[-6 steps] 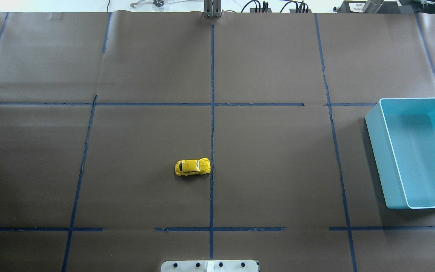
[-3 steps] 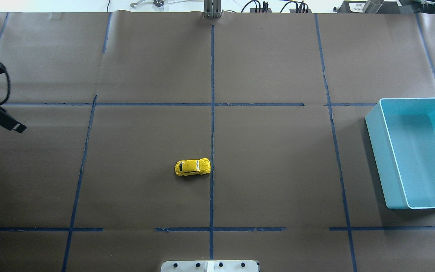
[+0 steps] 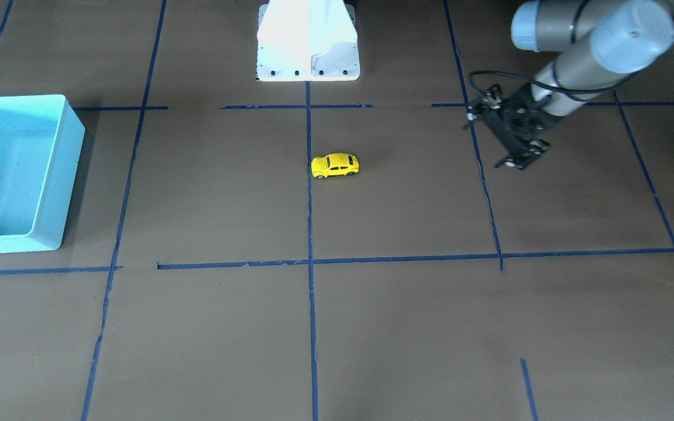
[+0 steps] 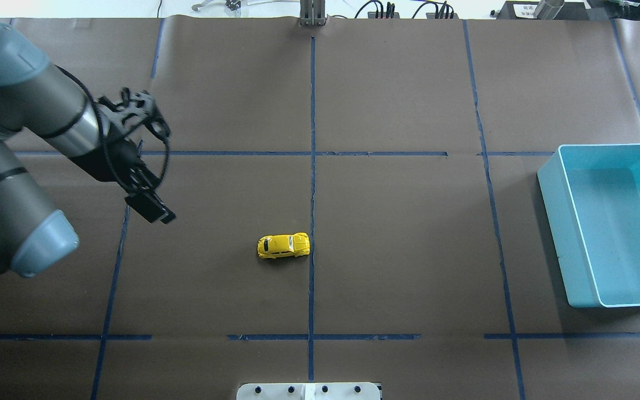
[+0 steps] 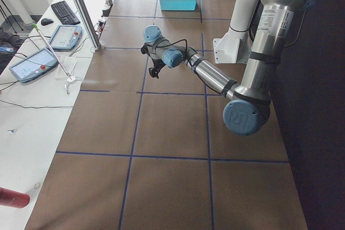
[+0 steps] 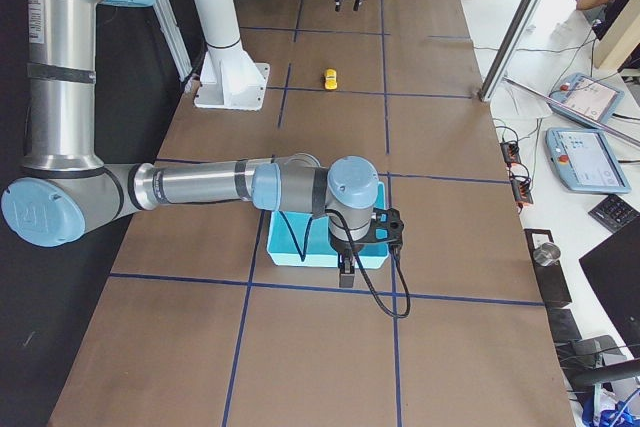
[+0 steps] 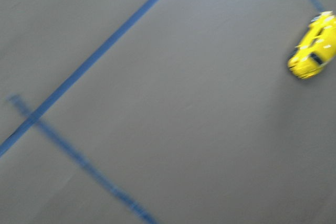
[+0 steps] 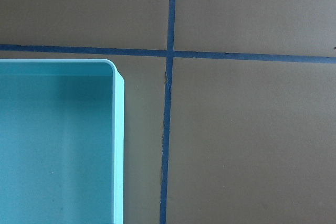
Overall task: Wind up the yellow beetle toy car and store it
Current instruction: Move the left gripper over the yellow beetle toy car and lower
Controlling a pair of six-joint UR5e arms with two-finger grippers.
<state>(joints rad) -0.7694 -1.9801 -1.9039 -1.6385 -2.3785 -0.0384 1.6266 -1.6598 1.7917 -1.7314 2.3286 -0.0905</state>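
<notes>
Brown-papered table (image 4: 409,100): the task is judged barely begun, nothing wound or stored. A turquoise bin (image 4: 552,222) is seen empty at the robot's right. The left gripper (image 3: 524,156) is held above the table, jaws seemingly parted, empty. The right gripper (image 6: 345,272) is shown only by the right-end camera, by the bin; its opening cannot be told. The yellow beetle toy car (image 4: 283,245) is seen on its wheels near mid-table, well apart from both grippers, blurred in the left wrist view.
</notes>
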